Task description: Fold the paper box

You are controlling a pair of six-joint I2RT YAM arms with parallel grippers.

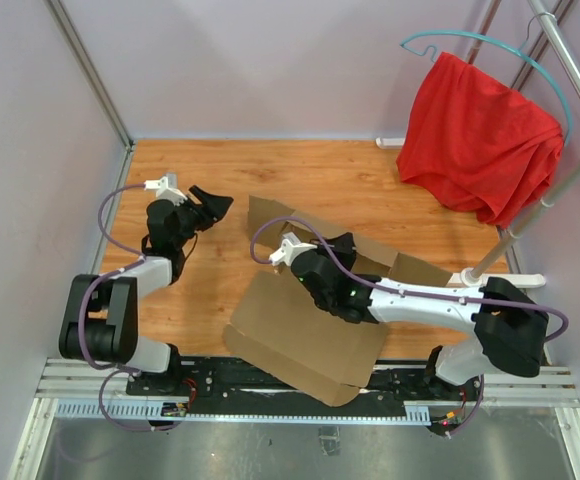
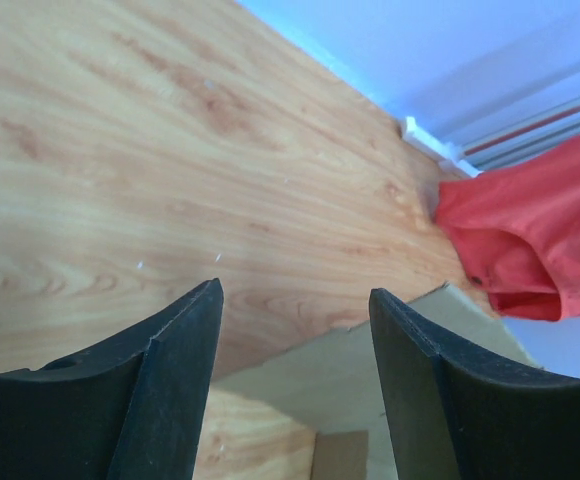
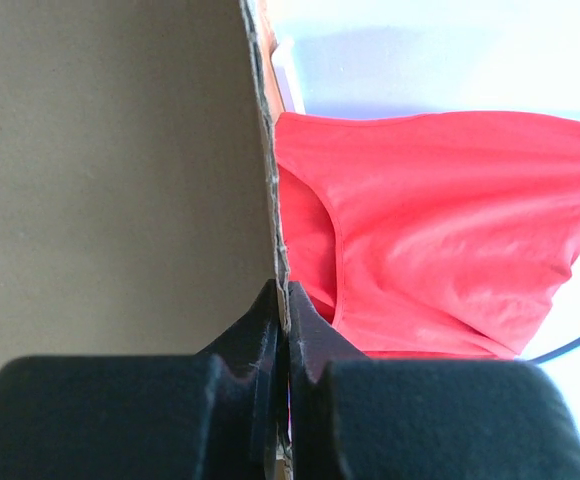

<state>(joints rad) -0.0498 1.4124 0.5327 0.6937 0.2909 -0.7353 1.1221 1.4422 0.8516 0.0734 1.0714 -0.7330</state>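
Top view: the paper box (image 1: 305,335) lies mostly flat on the bench (image 1: 190,170), its near edge over the arm bases; only a far flap looks raised, so I judge nearly all the folding is left; bare bench lies left and beyond.

Left wrist: the left hand (image 2: 295,295) is released and holds nothing; a box corner lies just ahead.

Right wrist: the right hand (image 3: 282,300) is clenched on an upright cardboard edge; the red cloth (image 3: 420,230) hangs behind.
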